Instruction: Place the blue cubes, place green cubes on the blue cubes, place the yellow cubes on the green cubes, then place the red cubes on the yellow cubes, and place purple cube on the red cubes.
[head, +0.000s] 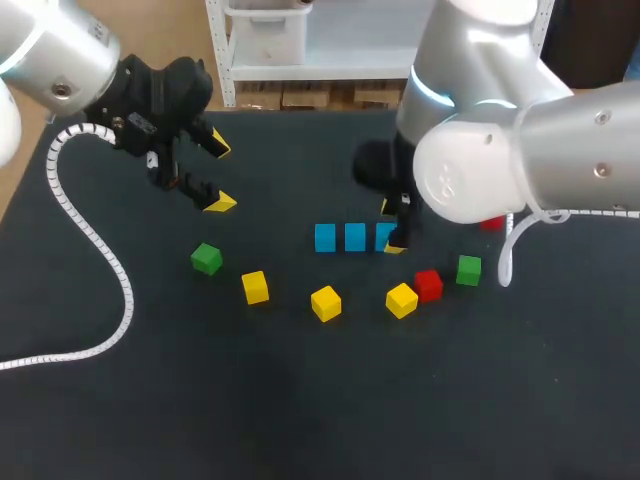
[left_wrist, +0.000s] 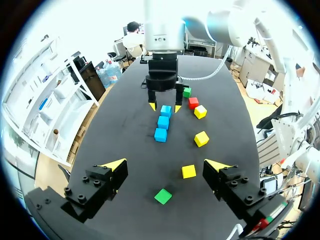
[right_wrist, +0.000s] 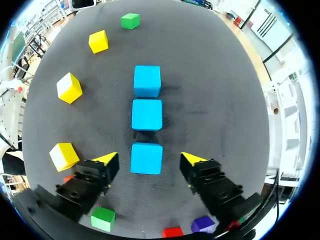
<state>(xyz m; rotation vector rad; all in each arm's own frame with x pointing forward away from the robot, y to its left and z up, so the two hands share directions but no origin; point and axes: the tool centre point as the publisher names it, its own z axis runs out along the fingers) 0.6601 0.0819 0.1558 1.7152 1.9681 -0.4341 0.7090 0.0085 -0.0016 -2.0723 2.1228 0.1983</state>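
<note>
Silver arms (head: 520, 140), black yellow-tipped hands (head: 219, 174)

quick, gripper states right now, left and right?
Left gripper: open, empty.
Right gripper: open, straddling the end blue cube, not touching it.

No text, label, number or sign can be read on anything here.

- 3 blue cubes (head: 325, 237) — in one row
- 3 yellow cubes (head: 325, 302)
- 2 green cubes (head: 206, 259)
- 2 red cubes (head: 428, 284) — one mostly hidden behind the right arm
- 1 purple cube (right_wrist: 203, 223)
</note>
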